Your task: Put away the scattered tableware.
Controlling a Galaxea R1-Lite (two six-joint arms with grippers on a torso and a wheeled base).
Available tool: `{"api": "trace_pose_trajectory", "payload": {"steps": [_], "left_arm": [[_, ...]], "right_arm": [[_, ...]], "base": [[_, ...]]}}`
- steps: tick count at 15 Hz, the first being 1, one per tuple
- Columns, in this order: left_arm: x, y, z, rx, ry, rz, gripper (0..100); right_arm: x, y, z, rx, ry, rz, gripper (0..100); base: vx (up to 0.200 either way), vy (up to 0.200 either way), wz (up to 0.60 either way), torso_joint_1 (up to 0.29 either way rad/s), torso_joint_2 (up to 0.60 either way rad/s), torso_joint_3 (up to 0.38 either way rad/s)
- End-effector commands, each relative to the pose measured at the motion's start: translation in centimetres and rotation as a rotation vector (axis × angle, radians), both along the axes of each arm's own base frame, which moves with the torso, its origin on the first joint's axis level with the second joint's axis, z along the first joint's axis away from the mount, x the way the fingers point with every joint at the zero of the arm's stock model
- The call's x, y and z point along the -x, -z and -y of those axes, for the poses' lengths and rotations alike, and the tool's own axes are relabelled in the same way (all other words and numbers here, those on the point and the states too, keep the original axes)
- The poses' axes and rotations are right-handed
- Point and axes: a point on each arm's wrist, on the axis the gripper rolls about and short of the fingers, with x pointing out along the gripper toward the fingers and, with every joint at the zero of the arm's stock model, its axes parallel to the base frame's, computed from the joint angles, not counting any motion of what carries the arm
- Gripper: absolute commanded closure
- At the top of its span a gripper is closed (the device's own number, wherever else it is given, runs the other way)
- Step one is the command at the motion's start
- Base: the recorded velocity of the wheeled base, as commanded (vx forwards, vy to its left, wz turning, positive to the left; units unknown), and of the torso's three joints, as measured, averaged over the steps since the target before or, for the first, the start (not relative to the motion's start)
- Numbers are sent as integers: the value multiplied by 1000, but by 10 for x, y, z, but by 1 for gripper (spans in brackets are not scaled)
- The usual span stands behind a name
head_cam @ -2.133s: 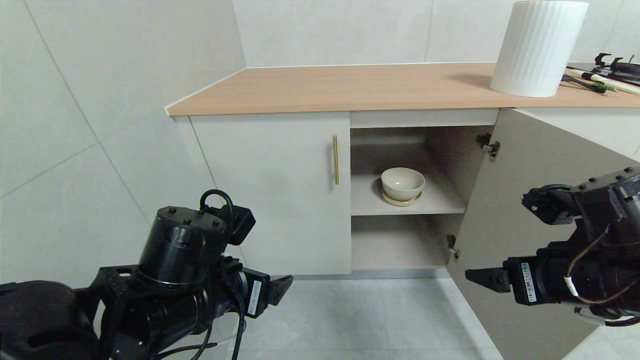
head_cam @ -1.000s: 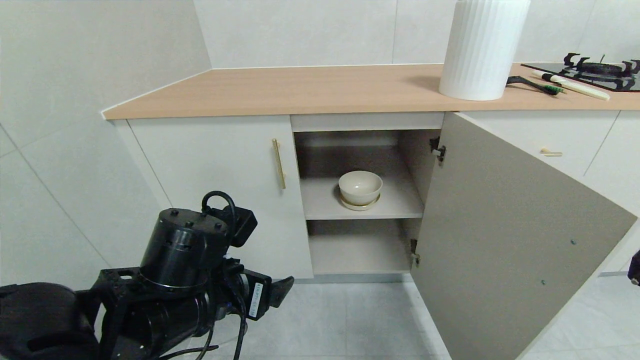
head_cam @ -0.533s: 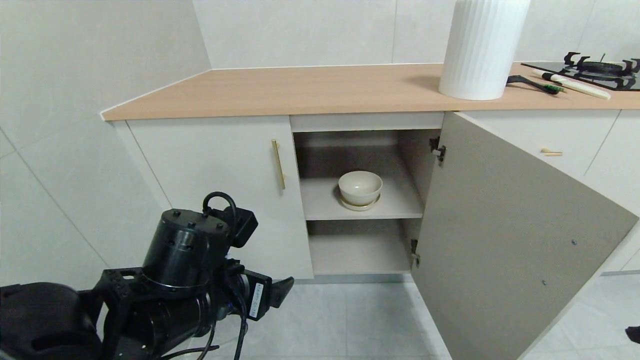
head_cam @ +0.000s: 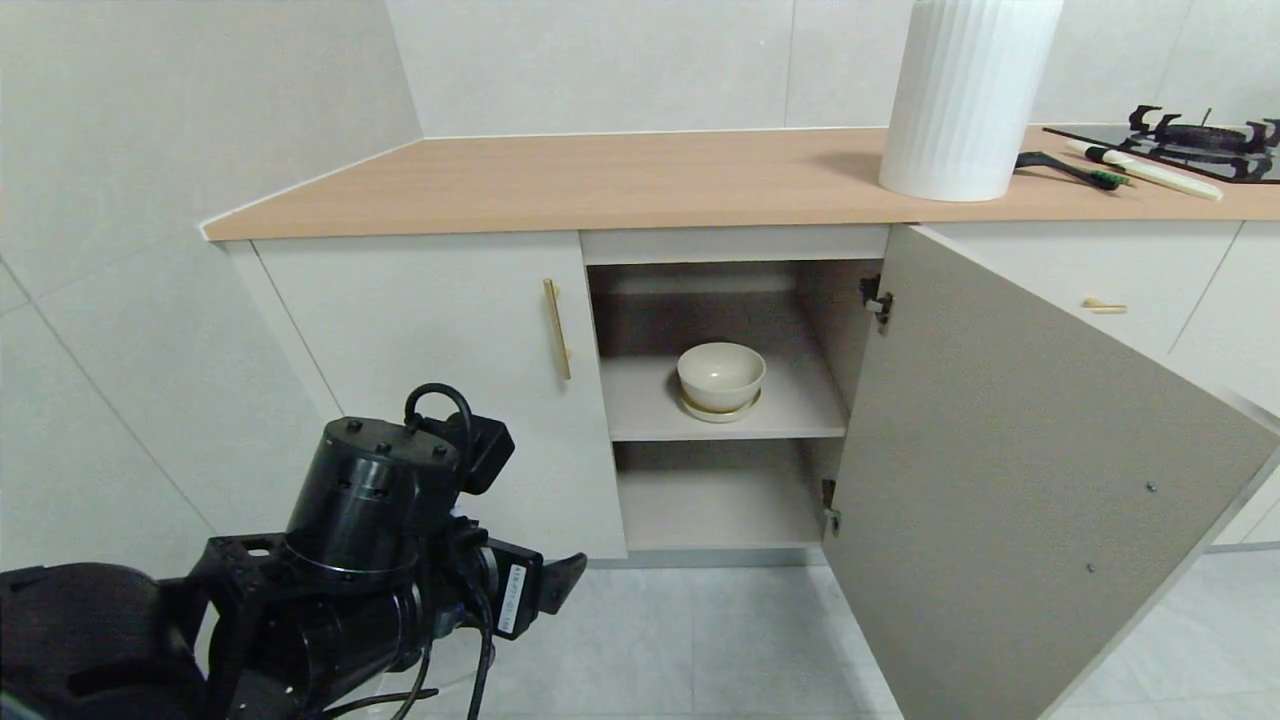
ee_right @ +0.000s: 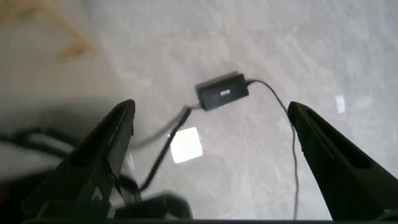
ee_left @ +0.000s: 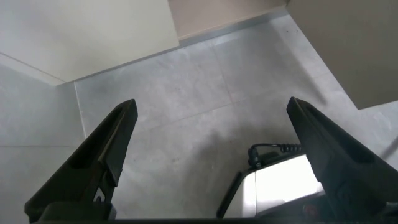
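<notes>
Bowl sits on saucer; right fingers spread over black floor adapter.

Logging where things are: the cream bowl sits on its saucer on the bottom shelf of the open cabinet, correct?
Not quite. The head view shows the cream bowl on its saucer on the upper shelf of the open cabinet, not the bottom shelf.

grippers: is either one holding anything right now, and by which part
Nothing is held. The left gripper and right gripper are both open above the floor; the bowl sits on a plate on the cabinet shelf.
</notes>
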Motion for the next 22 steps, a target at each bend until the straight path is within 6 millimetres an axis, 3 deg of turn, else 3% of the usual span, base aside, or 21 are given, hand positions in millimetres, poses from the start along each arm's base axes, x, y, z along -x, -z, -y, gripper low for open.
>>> {"api": "trace_pose_trajectory", "payload": {"steps": [1,5,10,22], "left_arm": [[0,0,0,1,-1,0,0],[0,-2,0,4,-1,7,0],[0,-2,0,3,-1,6,0],[1,-4,-1,8,-1,13,0]], "right_arm": [[-27,11,8,-18,48,-7,0],[-52,18,11,-90,98,67,0],[-54,19,0,-177,5,69,0],[-59,45,-84,-314,-233,36,0]], "base": [[0,0,0,0,0,0],[0,0,0,0,0,0],[0,0,0,0,0,0],[0,0,0,0,0,0]]}}
